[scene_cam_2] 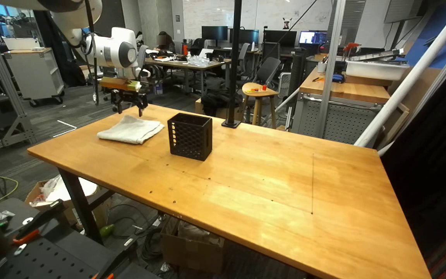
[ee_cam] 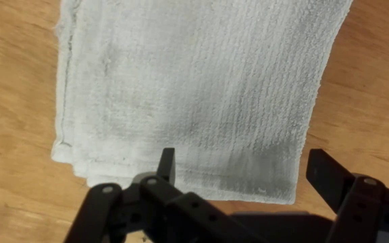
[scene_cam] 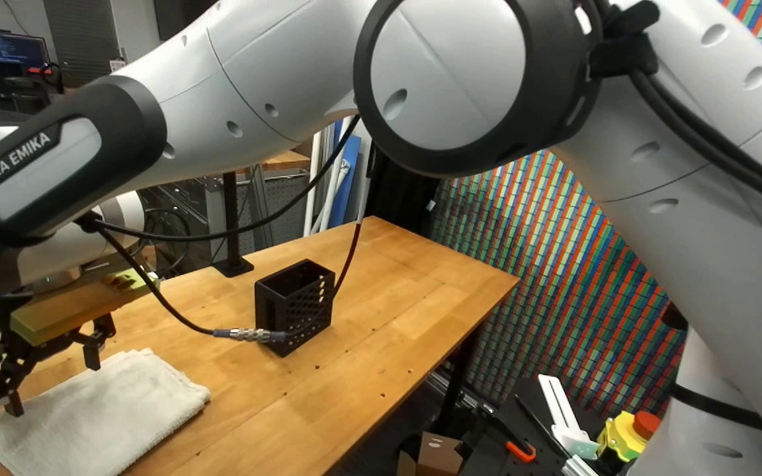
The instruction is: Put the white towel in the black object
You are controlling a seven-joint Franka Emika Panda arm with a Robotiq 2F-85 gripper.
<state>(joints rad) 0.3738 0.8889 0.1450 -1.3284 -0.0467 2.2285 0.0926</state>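
towel [scene_cam_2: 130,131] folded, near crate [scene_cam_2: 189,136], not touching. your gripper [ee_cam: 242,163] same side of crate, jaws spread, nothing held. risk: you pinch top layer only, fold unravels, snags on crate.

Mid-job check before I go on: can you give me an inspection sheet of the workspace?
Surface: wooden table, dotted with small dark spots.
Towel: folded flat on the table, apart from the box.
Box: black, upright, open at the top, towel not in it.
Clutter: carton under the table.
Gripper: open, nothing held; in the wrist view one jaw is over the towel, one past its edge.
Cables: cable with a metal connector hangs from the arm.
Surroundings: black pole at the table edge; stool and person in the background.
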